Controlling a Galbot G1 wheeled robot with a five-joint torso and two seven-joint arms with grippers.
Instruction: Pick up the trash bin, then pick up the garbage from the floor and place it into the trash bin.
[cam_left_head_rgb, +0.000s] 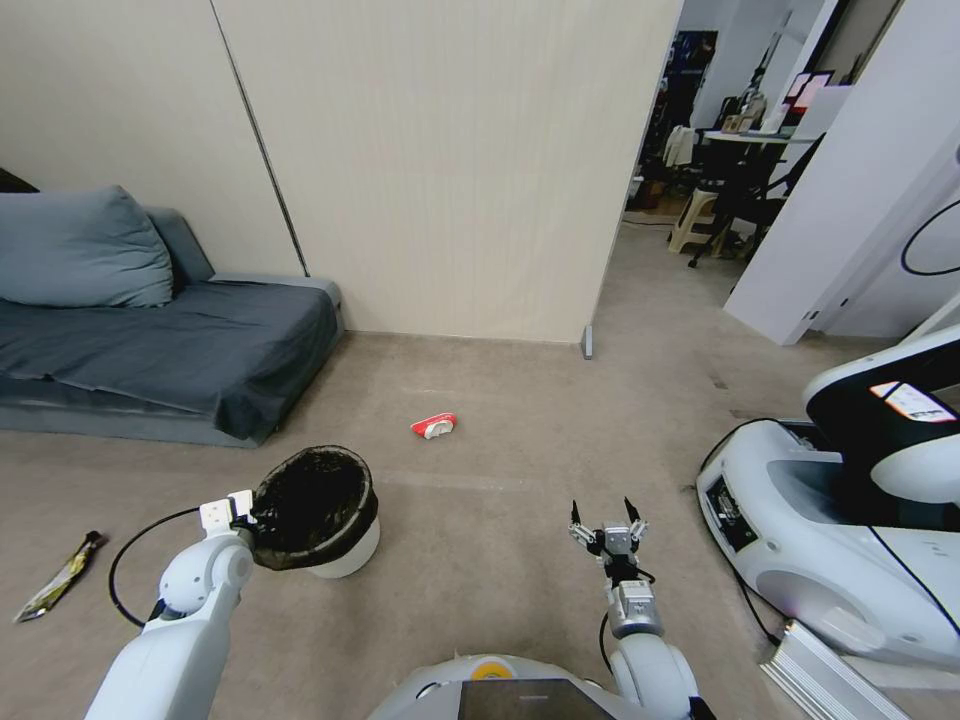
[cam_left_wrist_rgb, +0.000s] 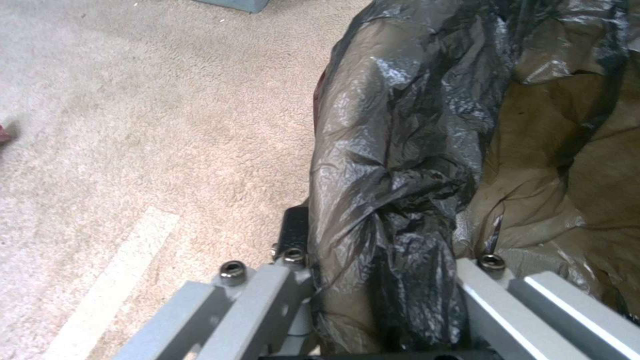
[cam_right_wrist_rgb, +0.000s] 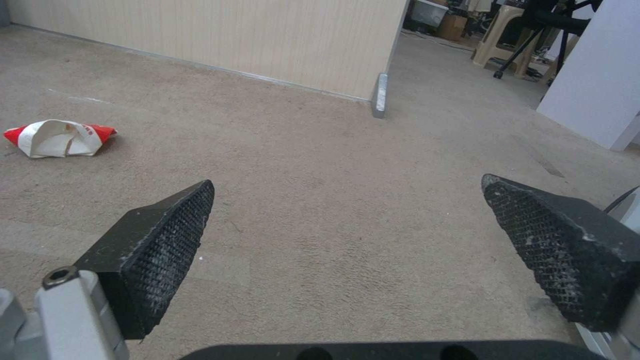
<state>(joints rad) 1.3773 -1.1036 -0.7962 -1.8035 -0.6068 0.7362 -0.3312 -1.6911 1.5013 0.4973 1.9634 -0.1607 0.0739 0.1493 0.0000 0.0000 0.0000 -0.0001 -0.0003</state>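
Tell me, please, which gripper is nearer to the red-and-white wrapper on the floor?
The right gripper: it hovers open over bare carpet, with the red-and-white wrapper ahead to its left. The left gripper sits farther back, clamped on the trash bin rim.

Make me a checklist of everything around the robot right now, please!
Surface: beige carpet floor, with a pale stripe across it.
Job's things: trash bin with black bag over its rim; red-and-white wrapper on the floor beyond both hands; dark-and-yellow packet lying far left.
Clutter: silver metal rail on the floor by the white machine, besides the litter.
Grippers: left hand shut on the bin's rim; right hand open, holding nothing, above the carpet.
Cables: black loop by the left arm; black cable at the white machine on the right.
Surroundings: grey sofa with cushion, wood-panel wall, doorway to a room with a stool.
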